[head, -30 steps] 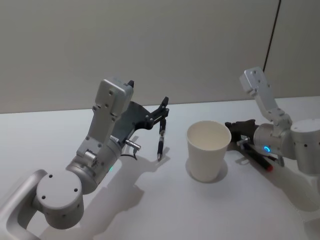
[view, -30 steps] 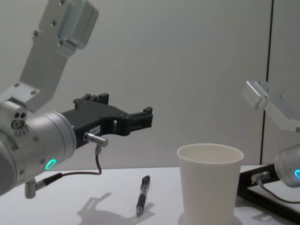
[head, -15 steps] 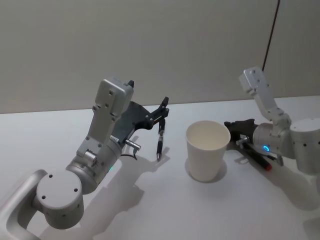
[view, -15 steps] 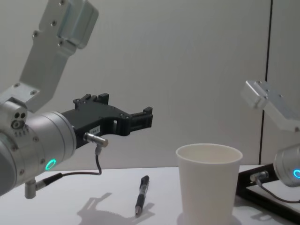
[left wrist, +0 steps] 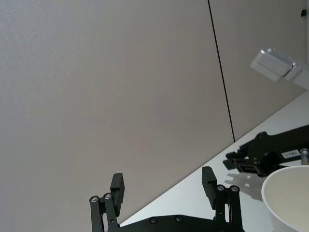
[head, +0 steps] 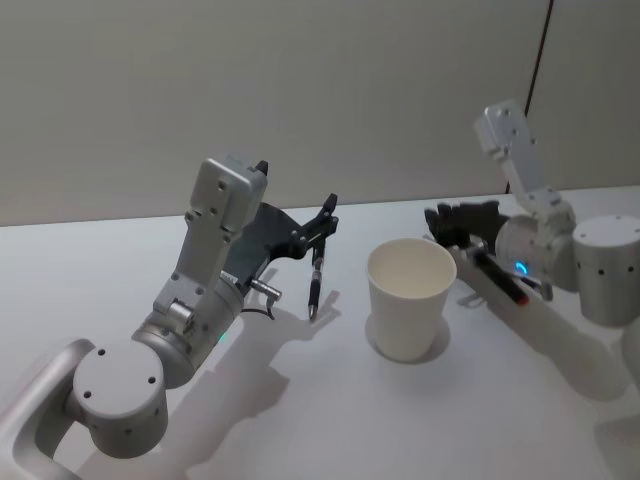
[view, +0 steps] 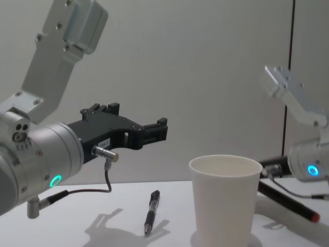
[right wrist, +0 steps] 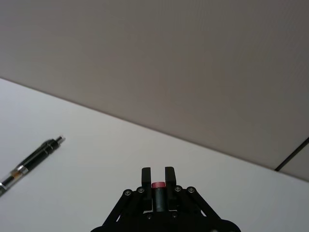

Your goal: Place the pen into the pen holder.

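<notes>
**Paper cup upright, red-tipped pen in my right grip**

My right gripper (right wrist: 158, 172) is clenched on the red-tipped pen (head: 497, 278), which slants just right of the pen holder (head: 405, 300), near its rim. The holder's inside shows bare white paper. My left gripper (head: 325, 215) hangs with fingers spread above a black pen (head: 315, 285) lying on the table (head: 300, 400), left of the holder. Its small label is too small to read.

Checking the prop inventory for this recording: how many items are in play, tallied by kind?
Pens: 2 (black pen lying loose; red-tipped pen clamped in the right tool)
Paper cups: 1 (paper cup)
Total: 3
</notes>
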